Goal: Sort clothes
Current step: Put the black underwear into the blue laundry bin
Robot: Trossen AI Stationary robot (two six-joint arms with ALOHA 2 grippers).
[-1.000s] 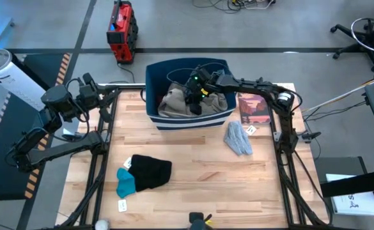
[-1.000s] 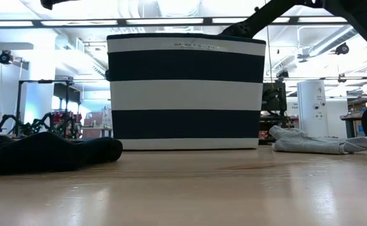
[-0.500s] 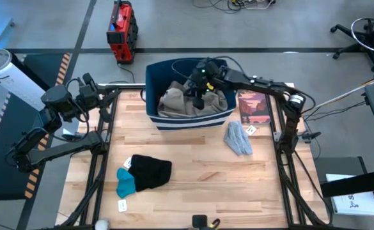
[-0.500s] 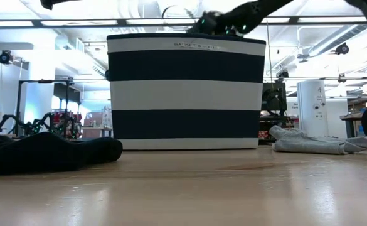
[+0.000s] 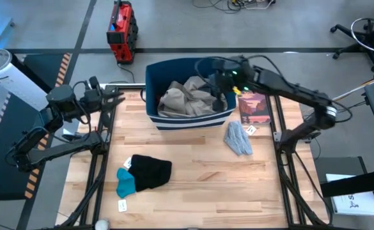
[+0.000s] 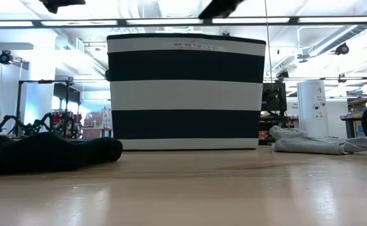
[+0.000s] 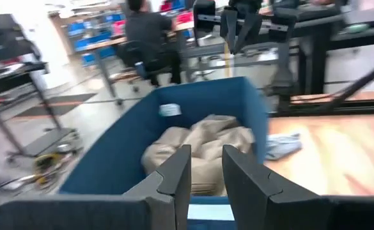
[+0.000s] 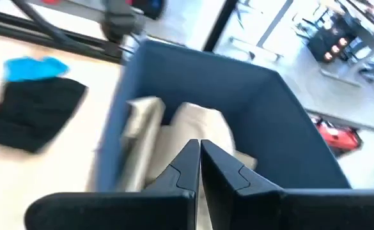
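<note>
One pair of khaki trousers (image 5: 190, 101) fills the bin (image 5: 153, 80) at the far edge. Three small pieces lie on the table (image 5: 199, 185): black (image 5: 150, 171) and teal (image 5: 126, 182) touching at near left, grey (image 5: 238, 137) on the right. The right gripper (image 8: 199, 150) hangs above the bin, fingers together, empty. The left gripper (image 7: 206, 169) waits far left, narrowly parted. One book (image 5: 256, 107) is partly covered by the right arm.

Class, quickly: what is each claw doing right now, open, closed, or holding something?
Left claw: open, empty, at the table's left edge.
Right claw: closed, empty, above the bin with the beige trousers.
</note>
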